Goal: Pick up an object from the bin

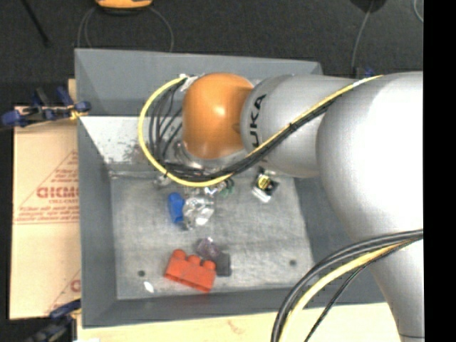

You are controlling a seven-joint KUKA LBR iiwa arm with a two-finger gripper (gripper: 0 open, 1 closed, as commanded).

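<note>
My gripper shows as a bit of dark metal body just under the arm's orange cover, at the back middle of the bin. Directly in front of it lie a small blue piece and a shiny, crumpled silvery thing, touching each other. Right of the gripper sits a small white item with yellow and black marks. Nothing can be seen held.
Toward the front of the bin lies an orange-red toy brick, with a dark grey block and a small greyish-purple piece against it. A tiny white scrap rests near the front left corner. The arm covers the bin's right and back.
</note>
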